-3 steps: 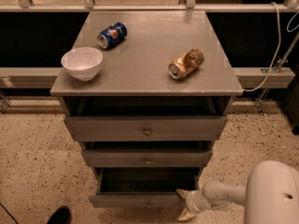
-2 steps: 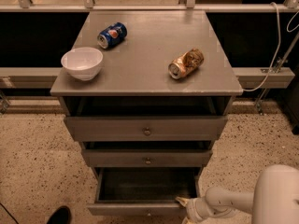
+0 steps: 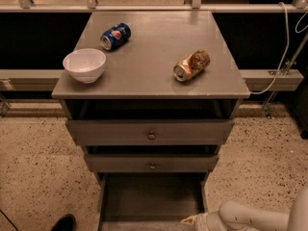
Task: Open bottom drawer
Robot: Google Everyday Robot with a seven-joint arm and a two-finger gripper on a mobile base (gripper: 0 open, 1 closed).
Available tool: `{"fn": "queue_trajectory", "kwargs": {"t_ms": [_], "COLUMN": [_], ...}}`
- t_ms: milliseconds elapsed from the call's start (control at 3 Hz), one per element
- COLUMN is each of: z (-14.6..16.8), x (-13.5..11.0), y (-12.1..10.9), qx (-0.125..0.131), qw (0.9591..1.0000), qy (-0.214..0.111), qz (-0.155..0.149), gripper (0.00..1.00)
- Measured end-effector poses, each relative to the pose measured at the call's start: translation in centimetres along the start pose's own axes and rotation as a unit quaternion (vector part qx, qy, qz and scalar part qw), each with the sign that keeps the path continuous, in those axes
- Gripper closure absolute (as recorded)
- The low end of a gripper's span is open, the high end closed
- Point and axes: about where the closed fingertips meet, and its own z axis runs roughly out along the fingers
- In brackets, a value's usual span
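The bottom drawer (image 3: 151,196) of the grey cabinet stands pulled far out toward me. Its bare inside floor shows, and its front panel lies at the very bottom edge of the view with the knob out of sight. My gripper (image 3: 190,221) is at the drawer's front right corner, low in the view, on the end of my white arm (image 3: 250,218) that comes in from the bottom right. Whether it holds the drawer front I cannot tell.
The top drawer (image 3: 150,134) and middle drawer (image 3: 152,163) are slightly out, each with a round knob. On the cabinet top are a white bowl (image 3: 84,65), a blue can (image 3: 115,36) and a crushed gold can (image 3: 191,65). A dark shoe (image 3: 62,223) is at the bottom left. A cable (image 3: 284,57) hangs at the right.
The bottom drawer has slid further out toward me. The gripper has moved down toward the frame's bottom edge along with the drawer's front.
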Motion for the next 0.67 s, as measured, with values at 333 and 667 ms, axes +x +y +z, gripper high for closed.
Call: {"fn": "queue_trajectory", "kwargs": {"t_ms": [333,667], "z": [-3.0,-4.5], "x": [-3.6,-5.3], "y": [-1.6,-3.9], "qx": [0.019,0.033], "qw": [0.9992,0.9975], "qy": [0.005,0.008], "qz": [-0.036,-0.061], "gripper": [0.34,0.55]}}
